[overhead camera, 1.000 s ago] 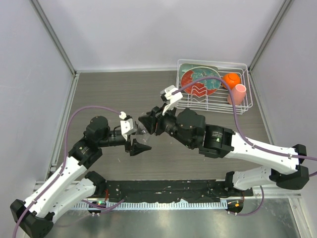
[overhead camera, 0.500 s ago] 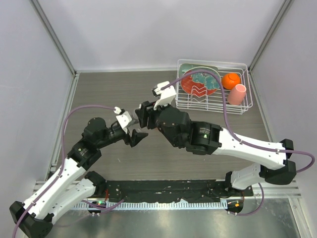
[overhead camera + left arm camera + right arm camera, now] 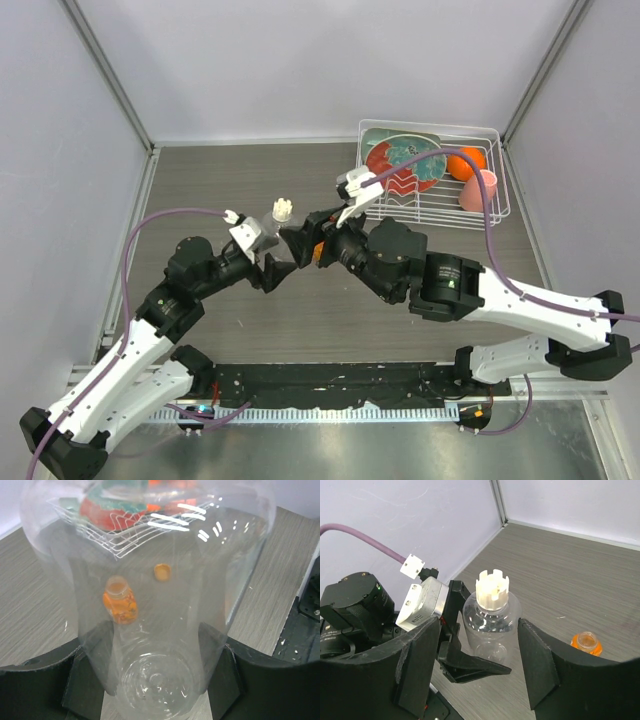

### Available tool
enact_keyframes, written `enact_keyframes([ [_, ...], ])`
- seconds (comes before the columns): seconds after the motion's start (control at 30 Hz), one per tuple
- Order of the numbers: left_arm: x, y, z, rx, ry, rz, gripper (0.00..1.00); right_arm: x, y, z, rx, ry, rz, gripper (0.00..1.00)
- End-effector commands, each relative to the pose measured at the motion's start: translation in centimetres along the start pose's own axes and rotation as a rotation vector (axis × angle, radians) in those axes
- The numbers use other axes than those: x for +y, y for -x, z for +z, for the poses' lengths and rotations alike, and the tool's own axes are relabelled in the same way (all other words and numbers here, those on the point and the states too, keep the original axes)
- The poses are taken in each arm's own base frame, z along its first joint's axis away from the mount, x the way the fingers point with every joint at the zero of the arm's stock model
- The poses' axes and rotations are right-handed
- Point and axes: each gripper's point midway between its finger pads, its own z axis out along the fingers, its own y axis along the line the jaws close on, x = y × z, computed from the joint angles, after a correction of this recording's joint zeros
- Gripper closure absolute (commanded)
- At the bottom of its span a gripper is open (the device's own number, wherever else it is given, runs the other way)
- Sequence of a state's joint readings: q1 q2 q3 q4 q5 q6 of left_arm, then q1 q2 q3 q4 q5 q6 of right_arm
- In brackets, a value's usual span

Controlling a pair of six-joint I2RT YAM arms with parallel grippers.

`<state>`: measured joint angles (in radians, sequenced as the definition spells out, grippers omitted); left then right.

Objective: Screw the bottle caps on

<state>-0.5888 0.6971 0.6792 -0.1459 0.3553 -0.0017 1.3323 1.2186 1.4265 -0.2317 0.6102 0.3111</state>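
Right hand (image 3: 303, 240) now wide — bottle (image 3: 491, 625) (capped) in left hand (image 3: 155, 655).

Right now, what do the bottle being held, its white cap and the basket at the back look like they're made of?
Bottle: likely thin clear plastic, glossy; the table shows through it.
Cap: probably matte cream plastic, moulded notches on top.
Basket: apparently white-coated metal wire, thin rods.
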Motion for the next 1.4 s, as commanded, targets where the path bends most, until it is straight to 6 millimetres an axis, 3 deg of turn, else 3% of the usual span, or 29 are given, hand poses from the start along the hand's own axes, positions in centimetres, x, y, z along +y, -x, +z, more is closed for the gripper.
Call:
enact_keyframes([
  [0.0,-1.0,2.8,-0.3,-0.096,-0.051,-0.003,0.92,1.4,0.1,0.7,-0.008,0.048,-0.022,0.31],
  [0.4,-4.5,4.2,-1.3,-0.131,-0.234,-0.001,0.91,1.2,-0.8,1.9,0.011,0.016,-0.071,0.32],
  [0.6,-5.4,4.8,-2.1,-0.150,-0.280,0.006,0.91,1.4,-1.1,2.6,0.027,0.027,-0.074,0.38],
  [0.87,-5.3,5.0,-2.2,-0.140,-0.268,0.014,0.89,1.9,-1.5,2.6,0.049,0.078,-0.044,0.86],
  [0.97,-4.9,4.9,-2.4,-0.128,-0.243,0.022,0.61,1.8,-1.6,2.6,0.058,0.075,-0.052,0.96],
  [1.0,-4.9,4.5,-2.5,-0.108,-0.237,0.016,0.32,1.8,-1.8,2.6,0.063,0.074,-0.059,0.97],
  [1.07,-4.4,4.9,-3.0,-0.110,-0.205,0.040,0.03,1.8,-1.9,2.7,0.065,0.073,-0.072,0.98],
  [1.23,-2.8,4.5,-5.5,-0.049,-0.070,0.084,0.00,1.5,-2.7,4.0,0.084,0.037,-0.152,0.98],
  [1.37,-1.8,6.0,-10.0,-0.071,0.074,0.132,0.00,1.6,-3.6,5.9,0.105,0.029,-0.197,0.98],
])
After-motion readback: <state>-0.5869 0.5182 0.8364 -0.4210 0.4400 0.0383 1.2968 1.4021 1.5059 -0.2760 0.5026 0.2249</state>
